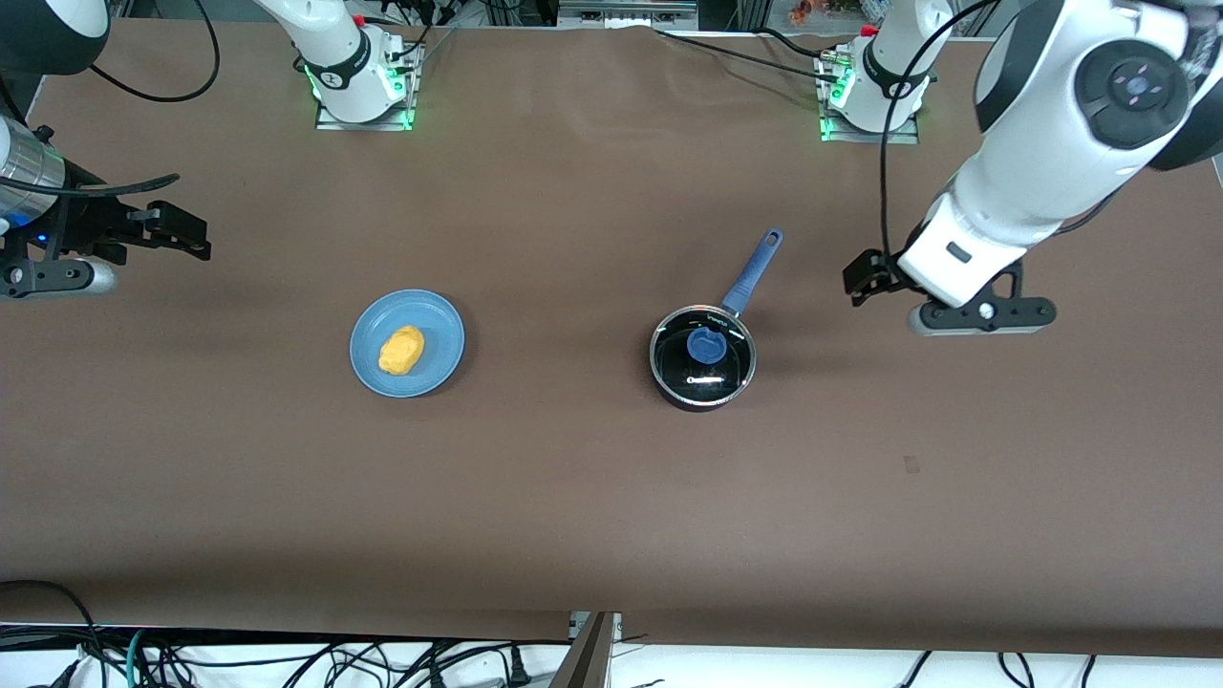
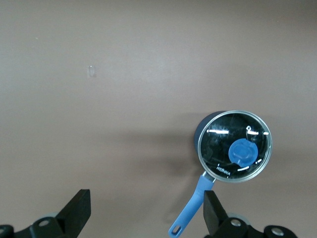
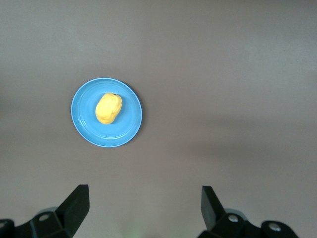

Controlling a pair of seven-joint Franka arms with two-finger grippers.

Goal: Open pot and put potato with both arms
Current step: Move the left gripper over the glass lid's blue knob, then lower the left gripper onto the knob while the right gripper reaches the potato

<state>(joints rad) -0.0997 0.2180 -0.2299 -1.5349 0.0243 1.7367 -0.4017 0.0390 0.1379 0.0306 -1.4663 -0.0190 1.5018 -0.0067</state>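
The glass lid (image 1: 703, 351), mid-frame, looks hard and slippery, so grab its blue knob (image 1: 707, 345); the small potato (image 1: 401, 350) looks light; the left gripper (image 1: 884, 287) and right gripper (image 1: 143, 234) both hang spread wide, holding nothing.

pot (image 1: 702, 358) inside: hidden under lid | right gripper (image 1: 186, 234): arm cropped at edge

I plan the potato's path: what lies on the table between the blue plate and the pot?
Nothing: in the front view only bare brown table separates the blue plate holding the potato from the lidded pot.
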